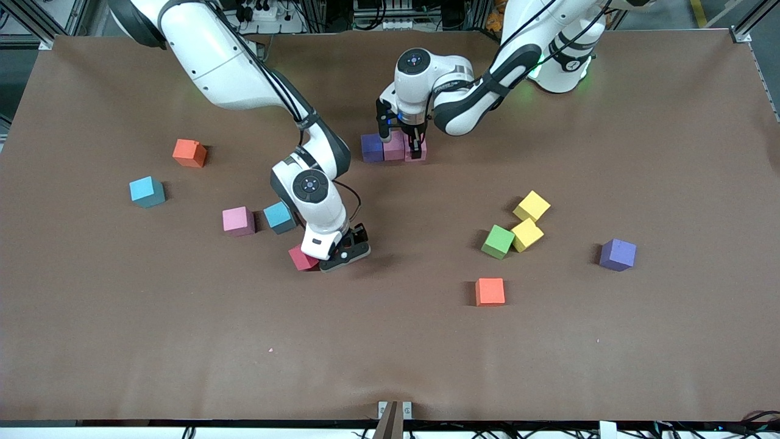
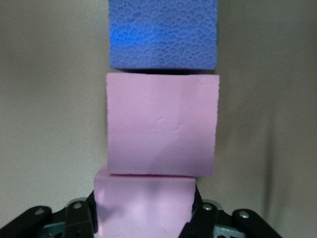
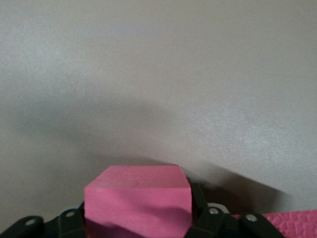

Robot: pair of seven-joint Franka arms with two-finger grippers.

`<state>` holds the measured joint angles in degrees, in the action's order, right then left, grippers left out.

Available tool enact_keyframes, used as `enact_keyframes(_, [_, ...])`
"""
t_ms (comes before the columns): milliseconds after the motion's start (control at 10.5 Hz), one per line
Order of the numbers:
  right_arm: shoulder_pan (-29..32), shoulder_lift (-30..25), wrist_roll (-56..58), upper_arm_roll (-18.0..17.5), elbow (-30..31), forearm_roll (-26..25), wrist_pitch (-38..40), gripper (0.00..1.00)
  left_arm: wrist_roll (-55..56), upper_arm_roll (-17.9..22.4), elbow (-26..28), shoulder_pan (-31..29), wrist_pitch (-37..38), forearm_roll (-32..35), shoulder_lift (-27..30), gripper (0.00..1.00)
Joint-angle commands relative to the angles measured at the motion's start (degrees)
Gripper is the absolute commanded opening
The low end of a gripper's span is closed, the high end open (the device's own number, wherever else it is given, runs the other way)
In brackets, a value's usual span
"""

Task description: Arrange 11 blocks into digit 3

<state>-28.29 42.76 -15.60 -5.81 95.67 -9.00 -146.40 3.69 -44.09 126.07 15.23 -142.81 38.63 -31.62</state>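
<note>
A row of three touching blocks lies mid-table toward the robots' bases: purple [image 1: 372,148], pink [image 1: 394,145] and another pink block [image 1: 417,150]. My left gripper [image 1: 416,152] stands straight down on that end pink block [image 2: 143,208], fingers [image 2: 198,215] against its two sides; the middle pink block [image 2: 162,130] and the purple block [image 2: 163,33] line up past it. Nearer the front camera, my right gripper [image 1: 314,259] is low on the table, closing on a red block [image 1: 301,258]. In the right wrist view that red block [image 3: 138,198] fills the gap between the fingers [image 3: 198,208].
Loose blocks lie around. Toward the right arm's end are orange [image 1: 189,153], light blue [image 1: 147,191], pink [image 1: 237,221] and blue [image 1: 280,217]. Toward the left arm's end are two yellow [image 1: 531,206] [image 1: 526,235], green [image 1: 498,241], purple [image 1: 617,255] and orange [image 1: 490,291].
</note>
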Motion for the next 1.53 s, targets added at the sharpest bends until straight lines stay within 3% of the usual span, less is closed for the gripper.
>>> enact_keyframes(0, [0.25, 0.13, -1.18, 0.01, -0.66, -0.05, 0.07, 0.58, 1.33, -0.3, -0.3, 0.15, 0.34, 0.3, -0.46, 1.0])
enact_keyframes(382, [0.87, -5.3, -1.27, 0.01, 1.17, 0.04, 2.51, 0.51, 1.32, -0.83, -0.3, 0.15, 0.52, 0.3, 0.24, 1.0])
enact_keyframes(573, [3.84, -9.43, -1.18, -0.43, 4.33, 0.12, 2.7, 0.51, 1.32, -1.7, -0.3, -0.55, 0.95, 0.3, 0.33, 1.0])
enact_keyframes(764, [9.11, -14.43, -0.92, -3.49, 10.2, 0.12, 2.7, 0.51, 1.06, -3.37, -0.48, -1.34, 4.37, 0.22, 1.38, 1.0])
enact_keyframes(1050, [12.02, -21.56, -1.27, -5.34, 19.61, 0.12, 2.88, 0.51, 0.62, -8.02, -0.48, -6.51, 5.79, 0.22, 1.74, 1.0])
enact_keyframes(1432, [13.7, -22.02, -2.5, -7.9, 20.96, 0.12, 2.79, 0.51, 0.45, -15.93, -4.15, -11.45, 16.47, -2.85, 1.74, 1.0])
